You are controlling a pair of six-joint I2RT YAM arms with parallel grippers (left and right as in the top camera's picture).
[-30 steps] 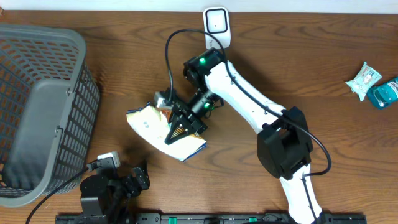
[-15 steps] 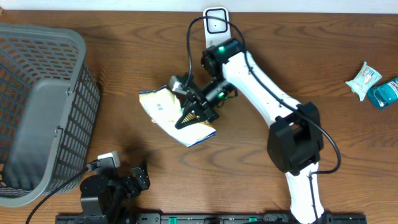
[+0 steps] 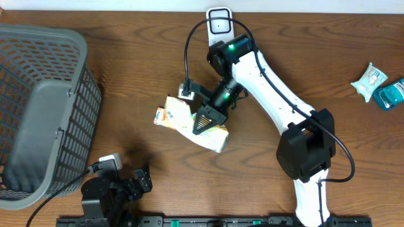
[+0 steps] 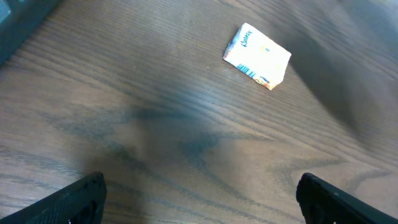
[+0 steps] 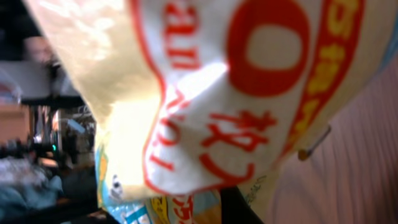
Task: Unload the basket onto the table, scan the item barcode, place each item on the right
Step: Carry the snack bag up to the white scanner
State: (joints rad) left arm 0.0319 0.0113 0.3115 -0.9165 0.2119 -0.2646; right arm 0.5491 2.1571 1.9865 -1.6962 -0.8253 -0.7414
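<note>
Wooden table (image 3: 126, 75), right gripper (image 3: 203, 125) clamped on snack packet (image 3: 169, 116), print blurred, left gripper (image 4: 205, 202) spread, fingertips cropped

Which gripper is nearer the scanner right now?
Right. The right gripper, shut on the packet, is a short way in front of the scanner; the left gripper, open, is much farther to the front and to the left.

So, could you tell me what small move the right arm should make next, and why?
Probably move the yellow-and-white printed packet toward the white rounded scanner, barcode side facing it: the right gripper is shut on the packet, which is well apart from the scanner.
</note>
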